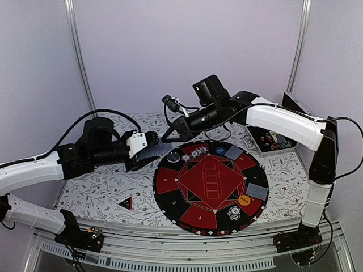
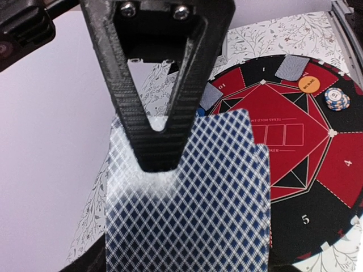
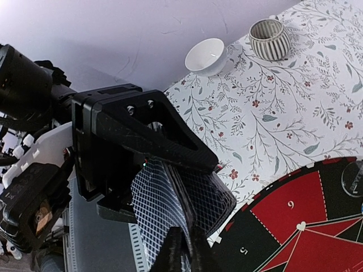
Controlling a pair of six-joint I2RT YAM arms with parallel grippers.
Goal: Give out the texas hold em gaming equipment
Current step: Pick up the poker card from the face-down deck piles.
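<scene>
The left gripper (image 1: 146, 148) is clamped flat on a pack of playing cards (image 2: 193, 215), blue-diamond backs up, one black finger (image 2: 156, 130) lying across the top and the pack jutting out past its tip. The right gripper (image 3: 182, 252) meets it from the far right, its jaws pressed together on the loose, fanned edge of that pack; which card they pinch I cannot tell. Both hang above the floral tablecloth (image 1: 96, 190), just off the far left rim of the round red-and-black mat (image 1: 210, 175). On the mat, one face-down card (image 1: 233, 152) lies at the far side and another (image 1: 256, 191) at the right. An orange disc (image 1: 244, 199) sits just beside the right card, a blue disc (image 1: 220, 151) left of the far one, and a dark disc (image 1: 173, 157) near the far left rim. A stack of poker chips (image 1: 233, 213) stands at the near right and more chips (image 1: 198, 151) at the far side. A black-red triangle (image 1: 125, 202) lies on the cloth, near left of the mat.
</scene>
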